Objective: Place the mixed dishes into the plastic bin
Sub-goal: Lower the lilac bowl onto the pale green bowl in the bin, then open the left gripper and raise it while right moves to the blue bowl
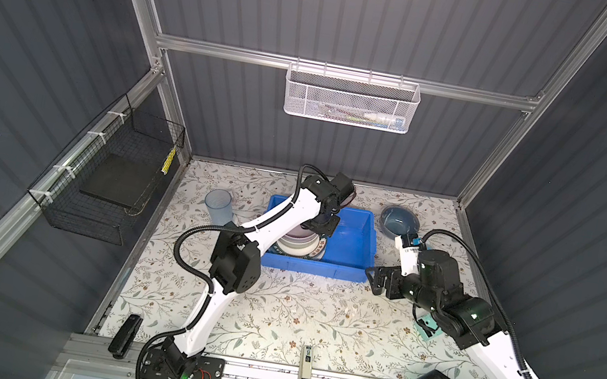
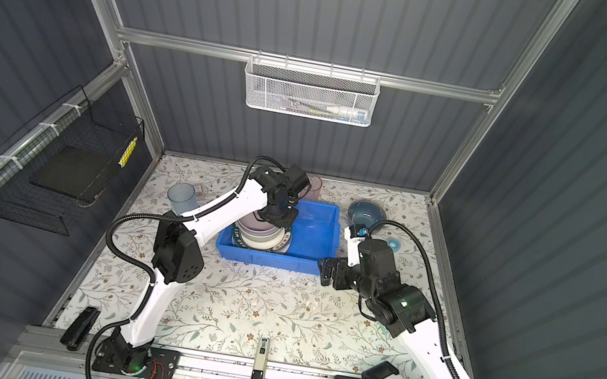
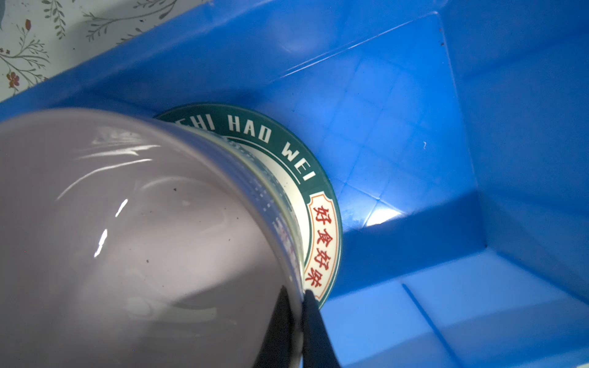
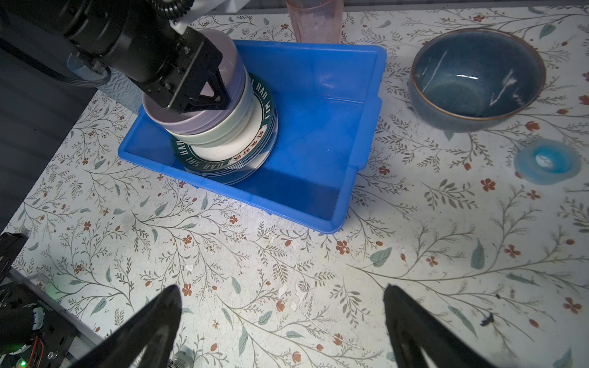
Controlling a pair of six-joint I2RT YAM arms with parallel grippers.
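White arms [image 1: 205,316], blk joints [image 1: 235,265], ribbed blk cables [image 1: 178,246], green LEDs [image 1: 474,315]

Two high stereo views, two wrist views.
Both top views look steeply down from the front over the whole bench [image 1: 292,315]. The left wrist camera sits close against the lilac bowl [image 3: 127,239] in the plastic bin [image 3: 414,127]; the right wrist camera, farther back, sees that same bin.

left arm [image 1: 280,216] reaching forward, wrist bent downward, left gripper [image 3: 298,294] nearly closed, pinching rim of lilac round bowl [image 3: 127,223], right arm [image 1: 495,359] elbow low, wrist turned inward, right gripper [image 4: 283,298] jaws wide apart, empty
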